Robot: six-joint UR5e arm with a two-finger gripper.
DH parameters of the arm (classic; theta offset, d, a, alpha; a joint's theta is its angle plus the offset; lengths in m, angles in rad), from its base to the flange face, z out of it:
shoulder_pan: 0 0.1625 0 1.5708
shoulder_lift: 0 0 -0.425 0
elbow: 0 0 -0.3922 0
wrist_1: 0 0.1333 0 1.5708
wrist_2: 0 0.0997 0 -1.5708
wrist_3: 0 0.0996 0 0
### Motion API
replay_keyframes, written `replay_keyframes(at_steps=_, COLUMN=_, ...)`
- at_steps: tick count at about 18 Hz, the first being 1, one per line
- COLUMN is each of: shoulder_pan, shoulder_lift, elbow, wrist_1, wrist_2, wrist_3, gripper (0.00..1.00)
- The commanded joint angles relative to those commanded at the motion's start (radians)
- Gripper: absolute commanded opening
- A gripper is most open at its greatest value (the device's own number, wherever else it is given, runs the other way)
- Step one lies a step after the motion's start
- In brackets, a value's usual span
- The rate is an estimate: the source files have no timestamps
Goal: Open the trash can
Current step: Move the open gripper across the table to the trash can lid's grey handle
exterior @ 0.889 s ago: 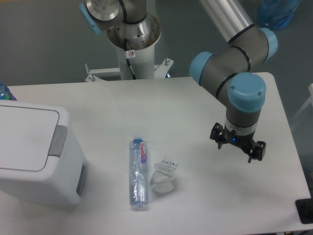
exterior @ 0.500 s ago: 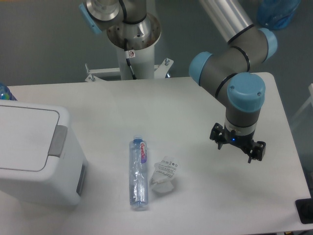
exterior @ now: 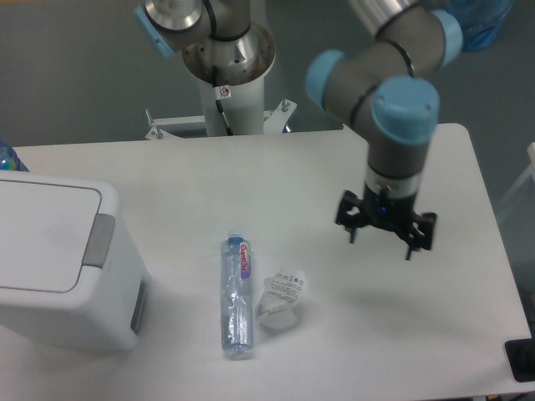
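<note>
Camera: trash can [exterior: 58,263] well left of gripper [exterior: 383,236]

The arm points its gripper [exterior: 381,237] downward, fingers spread apart, holding nothing.

We see trash can [exterior: 58,267] at left side of table, big white box shape, round corners. Part of it runs off left edge of picture. Flat white lid on top, shut, lying level. Grey push tab on lid's right edge (long thin rectangle, running front to back). Front right wall has darker grey sunken patch low down. We see can standing upright, nothing on lid, nothing touching it.
</note>
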Motion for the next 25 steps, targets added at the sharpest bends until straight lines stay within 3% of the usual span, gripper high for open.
replay_keyframes(at_steps=4, shoulder_pan=-0.083, shoulder_lift=0.055, elbow=0.012, wrist_1=0.009, wrist_2=-0.059, wrist_3=-0.307, gripper=1.0)
replay_keyframes(at_steps=6, shoulder_pan=-0.144, shoulder_lift=0.065, elbow=0.018, wrist_1=0.009, wrist_2=-0.062, wrist_3=-0.376, gripper=1.0)
replay_keyframes(at_steps=14, shoulder_pan=-0.222, shoulder_lift=0.069, elbow=0.09, wrist_1=0.009, wrist_2=-0.249, wrist_3=-0.462, gripper=1.0)
replay_keyframes(at_steps=17, shoulder_pan=-0.232, shoulder_lift=0.066, elbow=0.08, wrist_1=0.012, wrist_2=-0.249, wrist_3=-0.45, gripper=1.0)
replay_keyframes(at_steps=22, shoulder_pan=-0.29, shoulder_lift=-0.021, elbow=0.152, wrist_1=0.015, wrist_2=-0.241, wrist_3=-0.447, gripper=1.0)
replay_keyframes(at_steps=25, shoulder_pan=-0.307, shoulder_lift=-0.021, elbow=0.13, wrist_1=0.015, wrist_2=-0.237, wrist_3=-0.45, gripper=1.0)
